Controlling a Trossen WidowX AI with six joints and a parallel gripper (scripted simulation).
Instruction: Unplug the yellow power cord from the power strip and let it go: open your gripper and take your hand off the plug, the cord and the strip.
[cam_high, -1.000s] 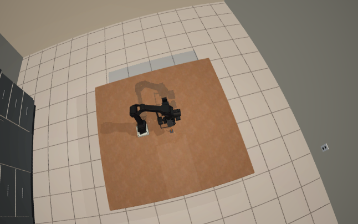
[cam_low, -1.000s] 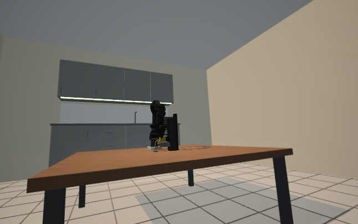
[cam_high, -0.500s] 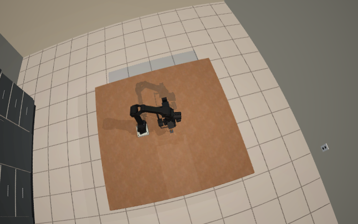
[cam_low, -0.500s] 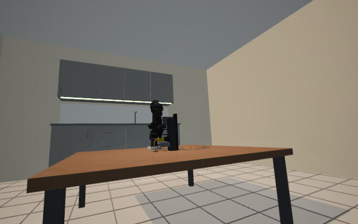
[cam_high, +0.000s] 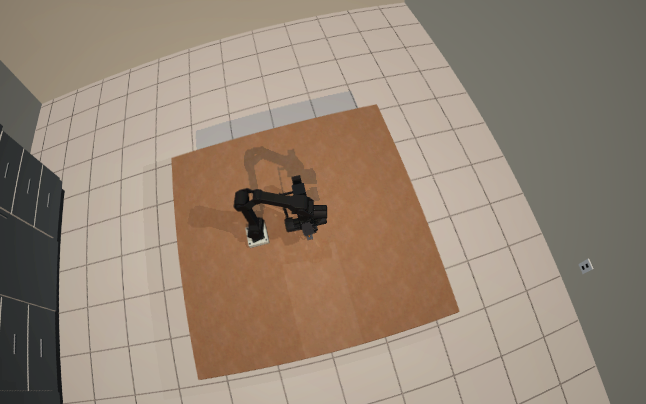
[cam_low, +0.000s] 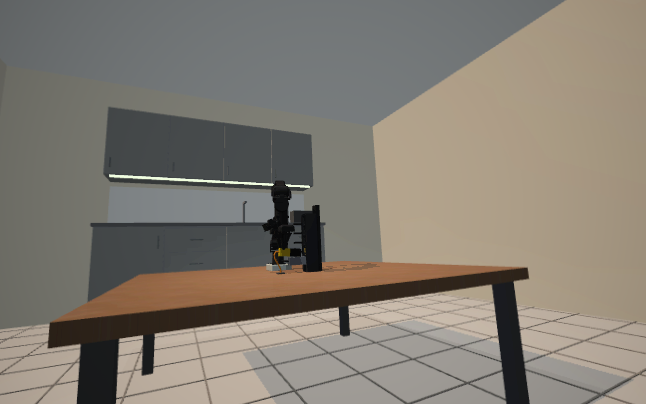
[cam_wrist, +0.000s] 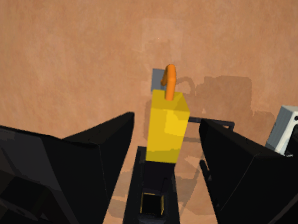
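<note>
The yellow plug (cam_wrist: 168, 127) (cam_low: 283, 252) is in mid-air over the table, its dark end toward the black power strip (cam_low: 313, 242) (cam_wrist: 132, 195), which stands upright. In the wrist view a gold-rimmed socket shows on the strip below the plug, and the plug appears out of it. The plug's cord (cam_wrist: 171, 82) (cam_low: 278, 262) shows orange and runs down to the table. My gripper (cam_wrist: 167, 121) is open. Its fingers stand on both sides of the plug, with a gap on each side. In the top view the arm hides the plug.
The arm's white base plate (cam_high: 258, 243) (cam_wrist: 284, 126) is on the brown table (cam_high: 400, 280). A small grey square (cam_wrist: 157, 80) lies by the cord's lower end. A thin black bar (cam_wrist: 215, 121) shows beyond the right finger in the wrist view.
</note>
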